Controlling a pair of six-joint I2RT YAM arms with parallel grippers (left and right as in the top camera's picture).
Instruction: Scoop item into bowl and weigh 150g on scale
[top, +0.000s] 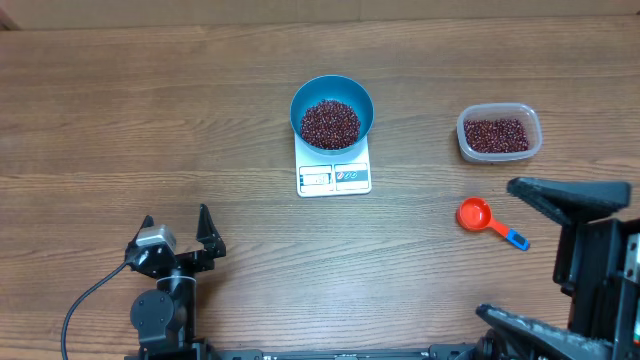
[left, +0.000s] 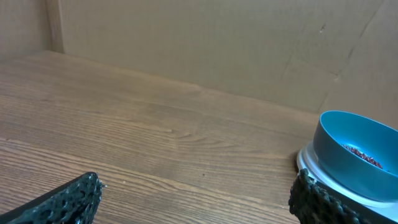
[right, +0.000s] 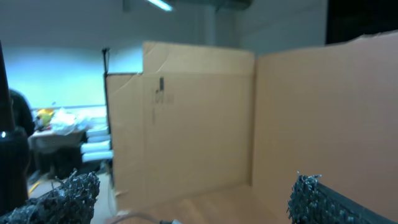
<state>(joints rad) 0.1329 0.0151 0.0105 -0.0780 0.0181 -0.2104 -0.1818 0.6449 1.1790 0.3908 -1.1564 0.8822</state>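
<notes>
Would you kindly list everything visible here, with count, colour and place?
wooden table: one, brown, underneath everything
cardboard wall: one, tan, behind the table
flat white rectangular digital scale: one, white, centre
round deep blue bowl: one, blue, on the scale
clear rounded-rectangular plastic tub: one, clear, far right
small dark red-brown beans: many, maroon, in bowl and tub
round plastic scoop: one, orange-red with blue handle tip, right, nearer than the tub
left claw: one, black, open, near left
right claw: one, black, open, near right
</notes>
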